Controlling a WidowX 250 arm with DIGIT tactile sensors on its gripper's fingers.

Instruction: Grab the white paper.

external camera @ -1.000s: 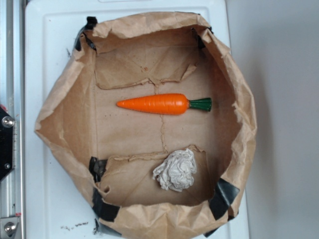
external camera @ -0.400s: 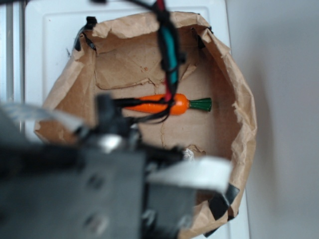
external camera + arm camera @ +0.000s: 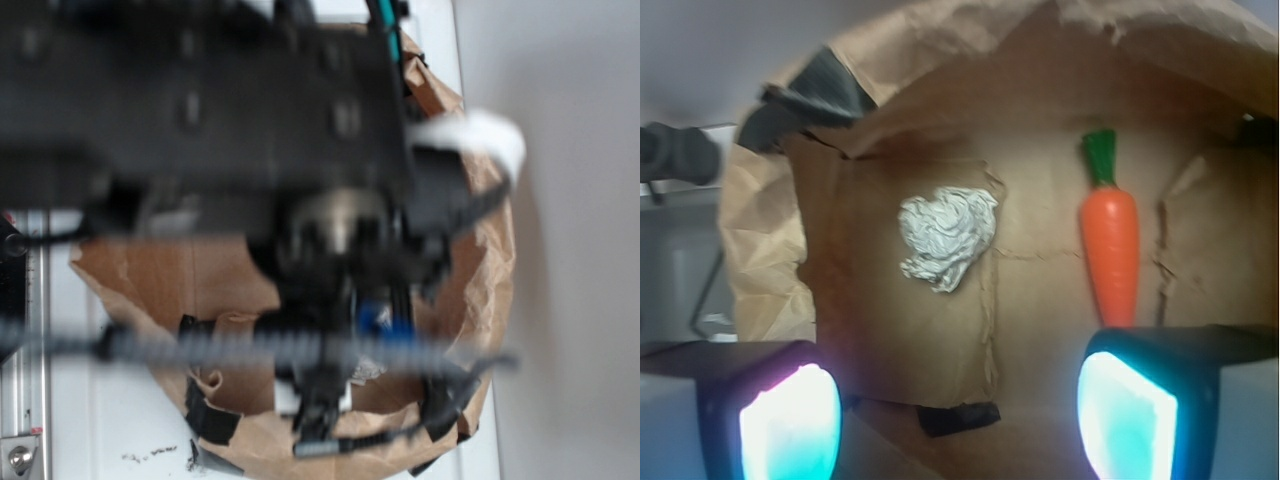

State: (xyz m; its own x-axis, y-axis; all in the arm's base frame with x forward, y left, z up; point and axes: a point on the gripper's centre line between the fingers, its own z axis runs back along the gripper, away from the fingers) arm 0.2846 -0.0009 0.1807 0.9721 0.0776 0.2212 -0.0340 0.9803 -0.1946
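gripper (image 3: 958, 400): hanging spread wide above the bag, both pads glowing at the bottom corners of the wrist view, nothing lying between them; no contact with any object.

white paper (image 3: 947, 238): lying ahead of the gripper and a little toward its left-hand pad in the wrist view, resting on the floor of the brown paper bag (image 3: 770, 250), crumpled, roughly round, free on all sides. sitting close to a torn fold line of the bag floor, likely simply dropped there rather than wedged.

carrot (image 3: 1110, 245): lying ahead of the right-hand pad, lengthwise, green top pointing away from the gripper, well apart from the wad. standing outside the straight line from gripper centre to wad, so probably posing little risk of being caught.

bag walls: rolled down and held open with black tape (image 3: 958, 417), seemingly to keep the floor reachable from above.

exterior view: mostly blocked by the blurred arm (image 3: 250, 130); only a pale scrap below the wrist possibly showing the wad, too blurred to confirm.

judgement: approaching stage, grasp not yet made. jaws kept wide presumably to straddle the wad on descent. needing a small shift forward and leftward, then lowering. soft, light wad likely compressing or slipping if pinched off-centre.
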